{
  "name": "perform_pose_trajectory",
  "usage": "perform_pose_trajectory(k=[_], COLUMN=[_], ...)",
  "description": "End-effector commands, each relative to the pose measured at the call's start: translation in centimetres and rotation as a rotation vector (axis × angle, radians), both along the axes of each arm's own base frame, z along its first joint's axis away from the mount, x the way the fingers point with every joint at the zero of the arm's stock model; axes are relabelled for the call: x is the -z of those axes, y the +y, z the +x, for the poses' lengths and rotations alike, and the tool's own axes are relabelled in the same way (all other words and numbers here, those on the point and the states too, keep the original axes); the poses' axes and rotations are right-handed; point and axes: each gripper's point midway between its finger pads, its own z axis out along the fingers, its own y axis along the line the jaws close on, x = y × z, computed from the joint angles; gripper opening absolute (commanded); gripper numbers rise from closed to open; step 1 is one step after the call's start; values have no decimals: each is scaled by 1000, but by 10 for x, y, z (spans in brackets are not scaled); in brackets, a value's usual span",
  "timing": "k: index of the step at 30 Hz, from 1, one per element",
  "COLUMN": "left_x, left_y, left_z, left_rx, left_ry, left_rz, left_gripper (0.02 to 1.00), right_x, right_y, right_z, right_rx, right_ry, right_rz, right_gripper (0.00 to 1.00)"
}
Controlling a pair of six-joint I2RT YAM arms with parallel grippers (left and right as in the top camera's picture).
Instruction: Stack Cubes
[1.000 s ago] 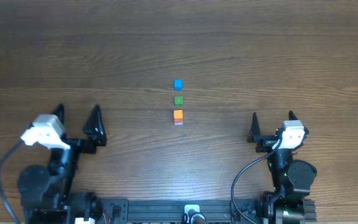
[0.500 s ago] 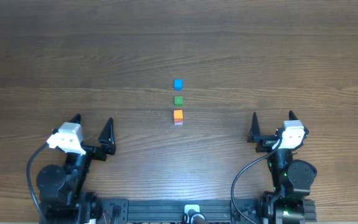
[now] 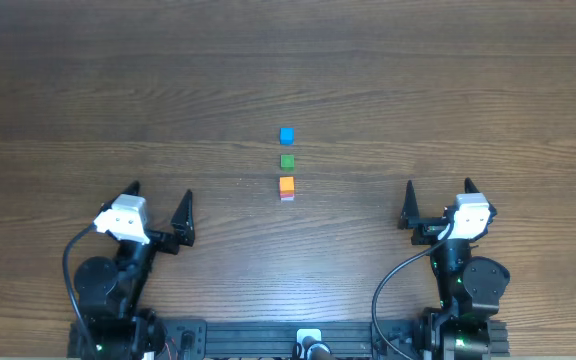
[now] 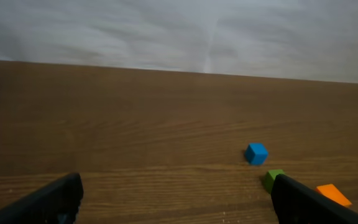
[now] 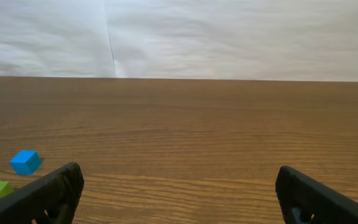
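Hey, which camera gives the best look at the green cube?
The top view: the green cube sits whole and unblocked between the blue cube and the orange cube. The left wrist view has it partly behind a claw finger; the right wrist view cuts it at the picture's edge.

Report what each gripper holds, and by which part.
Nothing. The left gripper and right gripper are open and empty, away from the cubes.

Cubes (image 3: 286, 161) in row, table (image 3: 468, 70) ctr
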Motion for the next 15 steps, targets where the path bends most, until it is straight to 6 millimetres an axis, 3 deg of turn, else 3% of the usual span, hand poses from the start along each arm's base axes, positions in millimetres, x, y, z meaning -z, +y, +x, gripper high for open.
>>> perform_pose_trajectory(k=[1, 15], left_x=[-1, -4], left_y=[-2, -5], left_z=[1, 4], left_rx=[18, 35], left_ry=[-30, -82], left_rz=[16, 12], left_gripper=[996, 998], right_x=[2, 2], right_y=[0, 0], right_z=[0, 0], right_rx=[0, 0], right_ry=[3, 3], right_rz=[3, 3], right_gripper=[993, 993])
